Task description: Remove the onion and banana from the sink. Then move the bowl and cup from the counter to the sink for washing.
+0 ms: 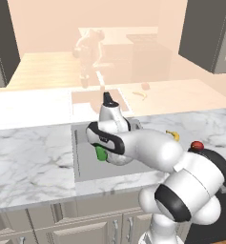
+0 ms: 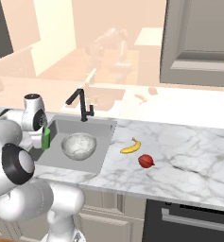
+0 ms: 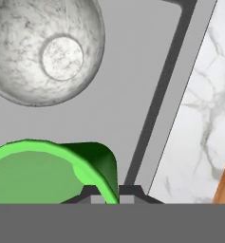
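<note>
My gripper (image 3: 109, 197) is shut on the rim of the green cup (image 3: 47, 171), holding it over the left part of the grey sink (image 3: 128, 95). The same cup (image 2: 46, 138) shows beside the wrist in the right base view, and under the forearm as a green patch (image 1: 100, 153) in the left base view. The speckled bowl (image 2: 79, 145) sits upright on the sink floor, close to the right of the cup (image 3: 42, 52). The yellow banana (image 2: 131, 146) and the red onion (image 2: 146, 161) lie on the marble counter (image 2: 189, 151) right of the sink.
A black faucet (image 2: 82, 105) stands at the sink's back edge. The white arm (image 1: 148, 147) stretches over the basin and hides much of it. A dark oven front (image 2: 193, 217) sits below the counter at the right.
</note>
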Available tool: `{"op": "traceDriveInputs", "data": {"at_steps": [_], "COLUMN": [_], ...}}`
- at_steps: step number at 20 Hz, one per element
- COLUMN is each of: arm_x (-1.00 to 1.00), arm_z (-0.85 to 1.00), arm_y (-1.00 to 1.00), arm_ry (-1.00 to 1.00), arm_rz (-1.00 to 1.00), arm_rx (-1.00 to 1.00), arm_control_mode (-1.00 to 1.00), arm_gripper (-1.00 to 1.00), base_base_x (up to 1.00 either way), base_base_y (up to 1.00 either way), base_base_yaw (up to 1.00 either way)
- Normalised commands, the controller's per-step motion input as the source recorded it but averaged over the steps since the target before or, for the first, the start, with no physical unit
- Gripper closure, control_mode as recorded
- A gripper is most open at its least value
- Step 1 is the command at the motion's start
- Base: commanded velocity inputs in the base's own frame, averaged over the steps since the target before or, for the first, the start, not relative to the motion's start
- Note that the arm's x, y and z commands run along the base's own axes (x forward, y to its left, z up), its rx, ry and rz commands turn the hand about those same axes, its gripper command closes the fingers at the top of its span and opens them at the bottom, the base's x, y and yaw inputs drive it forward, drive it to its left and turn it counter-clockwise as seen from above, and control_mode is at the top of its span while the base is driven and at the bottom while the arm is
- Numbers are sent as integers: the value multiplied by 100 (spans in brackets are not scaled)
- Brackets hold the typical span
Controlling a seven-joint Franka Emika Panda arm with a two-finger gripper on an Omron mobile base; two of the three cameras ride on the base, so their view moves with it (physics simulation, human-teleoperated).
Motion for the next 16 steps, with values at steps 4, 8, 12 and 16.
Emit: {"op": "traceDriveInputs", "data": {"at_steps": [4, 8, 12, 16], "arm_x": [12, 9, 2, 0], "arm_z": [-11, -10, -11, -11], "arm_y": [-1, 0, 0, 0], "arm_ry": [1, 3, 0, 0], "arm_rz": [-6, -4, -2, -1], "arm_rx": [0, 0, 0, 0], "arm_control_mode": [-100, -100, -100, -100], "arm_gripper": [100, 100, 100, 100], "base_base_x": [0, 0, 0, 0], "base_base_y": [0, 0, 0, 0], "base_base_yaw": [0, 0, 0, 0]}}
